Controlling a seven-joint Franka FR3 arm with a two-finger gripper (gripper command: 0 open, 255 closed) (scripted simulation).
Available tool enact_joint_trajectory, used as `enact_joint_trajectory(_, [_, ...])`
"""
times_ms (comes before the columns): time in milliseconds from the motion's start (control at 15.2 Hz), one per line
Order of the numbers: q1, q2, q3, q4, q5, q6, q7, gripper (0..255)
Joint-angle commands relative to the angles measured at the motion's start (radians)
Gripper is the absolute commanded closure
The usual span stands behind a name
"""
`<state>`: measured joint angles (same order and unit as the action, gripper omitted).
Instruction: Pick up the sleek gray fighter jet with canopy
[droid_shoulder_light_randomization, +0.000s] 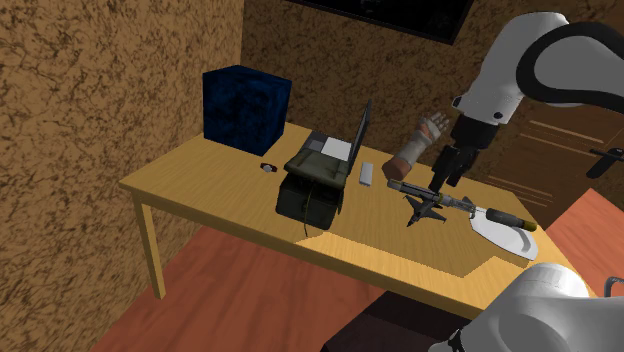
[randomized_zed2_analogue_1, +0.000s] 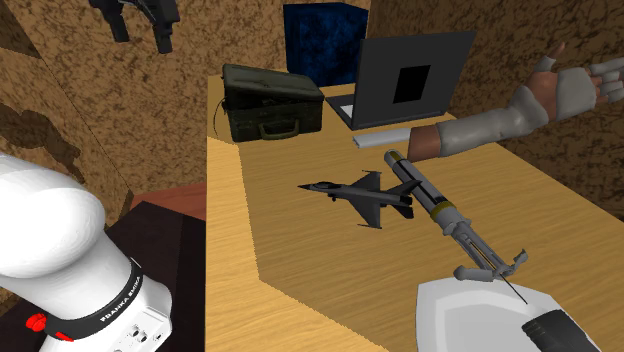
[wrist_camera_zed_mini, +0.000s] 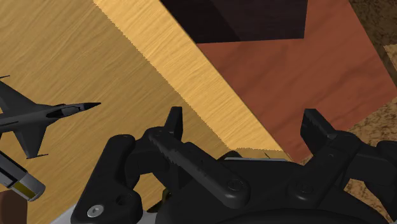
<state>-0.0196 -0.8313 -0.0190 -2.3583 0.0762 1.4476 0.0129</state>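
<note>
In the shoulder view, our all-black two-finger gripper (droid_shoulder_light_randomization: 447, 172) hangs over the light wooden table (droid_shoulder_light_randomization: 220, 190), near the small dark grey fighter jet (droid_shoulder_light_randomization: 424, 208) standing toward that view's right. In the second exterior view, a long silver-grey cylindrical tool (randomized_zed2_analogue_1: 432, 198) lies just beside the jet's tail and a bandaged forearm model (randomized_zed2_analogue_1: 500, 118) lies beyond; we might snag either. In the wrist view, the fingers (wrist_camera_zed_mini: 173, 124) stand spread and empty, the jet off to one side: descending straight, we would miss.

jet (randomized_zed2_analogue_1: 360, 193) on table (randomized_zed2_analogue_1: 300, 285), long tool (randomized_zed2_analogue_1: 432, 200) alongside
</note>
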Motion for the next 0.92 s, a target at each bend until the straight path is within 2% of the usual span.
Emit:
enact_joint_trajectory(0, [0.0,0.0,0.0,0.0,0.0,0.0,0.0,0])
enact_joint_trajectory(462, [-0.039,0.058,-0.116,-0.104,-0.11,0.172,-0.15,0])
enact_joint_trajectory(858, [-0.07,0.167,-0.222,-0.143,-0.188,0.337,-0.273,0])
